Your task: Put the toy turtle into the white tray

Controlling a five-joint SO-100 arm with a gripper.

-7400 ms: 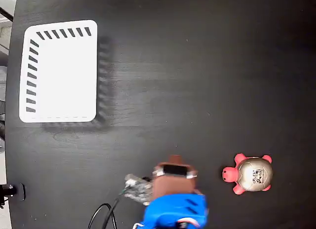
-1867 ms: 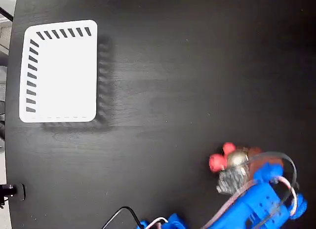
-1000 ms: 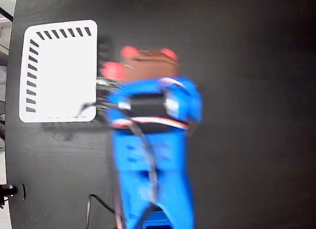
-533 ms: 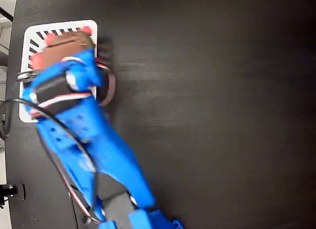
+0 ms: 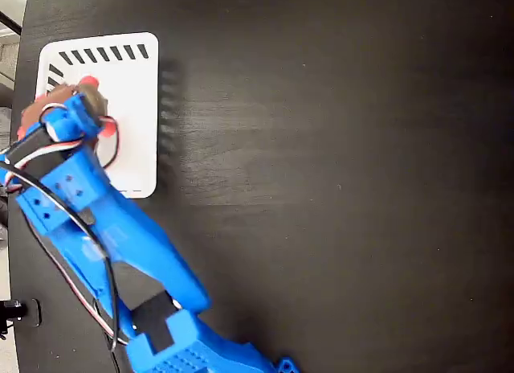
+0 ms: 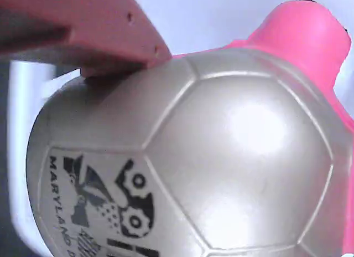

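From the overhead fixed view I see my blue arm (image 5: 112, 252) reaching up from the bottom edge of the black counter (image 5: 337, 188) toward the upper left, its wrist end lying over the left part of the white tray (image 5: 132, 92). The tray sits flat near the counter's upper left corner, with a row of dark slanted slots along its top edge and another down its left edge, the latter partly hidden by the arm.

The toy turtle (image 5: 88, 104) is over the tray's left half, mostly covered by the wrist; I can make out only a pink-red bit at its top, another at the right just beside the red and white wires, and a sliver of brownish shell between them. I cannot tell from this view whether it rests on the tray or hangs above it.

In the wrist view the turtle (image 6: 182, 157) fills nearly the whole picture: a domed, glossy beige shell with seamed panels, a black-and-white sticker at lower left bearing lettering, and a pink-red limb or head sticking out at upper right. One finger (image 6: 83, 30) of the pincer (image 5: 80, 108), reddish-brown here, presses on the shell's upper left. The other finger is out of sight, yet with the shell this tight against the visible one I read the pincer as clenched on the turtle. Pale tray surface shows behind the shell.
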